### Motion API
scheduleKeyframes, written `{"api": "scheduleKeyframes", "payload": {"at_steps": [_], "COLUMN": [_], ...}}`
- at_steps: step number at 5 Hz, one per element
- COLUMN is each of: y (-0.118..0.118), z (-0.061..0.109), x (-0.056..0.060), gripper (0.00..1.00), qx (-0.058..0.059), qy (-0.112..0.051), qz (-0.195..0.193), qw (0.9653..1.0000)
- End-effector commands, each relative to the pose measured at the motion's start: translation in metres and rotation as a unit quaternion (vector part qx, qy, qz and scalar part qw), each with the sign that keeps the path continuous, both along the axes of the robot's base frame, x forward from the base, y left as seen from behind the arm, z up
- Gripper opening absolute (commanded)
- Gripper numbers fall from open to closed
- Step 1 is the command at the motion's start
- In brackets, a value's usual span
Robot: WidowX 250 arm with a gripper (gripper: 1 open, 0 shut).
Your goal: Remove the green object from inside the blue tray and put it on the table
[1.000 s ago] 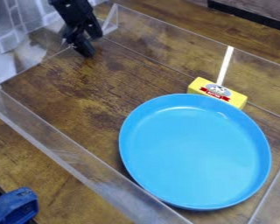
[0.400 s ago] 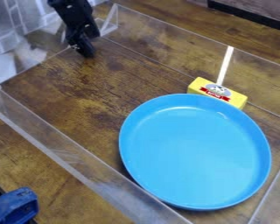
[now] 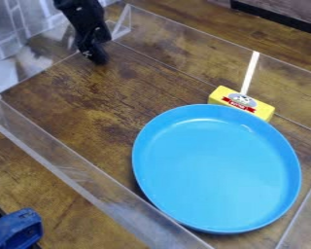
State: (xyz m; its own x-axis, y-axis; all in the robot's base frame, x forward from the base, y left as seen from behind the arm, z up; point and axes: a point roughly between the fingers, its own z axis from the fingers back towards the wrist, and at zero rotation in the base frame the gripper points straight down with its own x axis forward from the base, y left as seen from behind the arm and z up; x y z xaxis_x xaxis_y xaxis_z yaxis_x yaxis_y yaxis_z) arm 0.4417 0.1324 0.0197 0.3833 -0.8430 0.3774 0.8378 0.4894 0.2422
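My pincer (image 3: 93, 53) hangs low over the far left corner of the surface (image 3: 81, 117), its dark jaws closed or nearly so, holding nothing I can make out. The green object cannot be seen; my pincer may hide it. The blue tray (image 3: 217, 167), near the right edge, lies bare inside. A yellow block (image 3: 240, 102) sits just beyond its far rim.

My arm comes in from the top left corner of the view, dark and partly cut off by the frame edge. My gripper (image 3: 93, 53) hangs at its end, angled steeply downward with its tips low, close to the surface beneath. The fingers are black and blur together in this small view, so the gap between them is hard to make out; they stand closed or nearly so, with nothing between them.
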Motion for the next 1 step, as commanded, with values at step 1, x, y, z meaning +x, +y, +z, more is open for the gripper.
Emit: {"api": "scheduleKeyframes", "payload": {"at_steps": [1], "y": [-0.0381], "z": [-0.0119], "x": [-0.0024], "gripper": [1.00], "qx": [-0.008], "qy": [0.016], "qz": [-0.058], "qw": [0.9981]}}
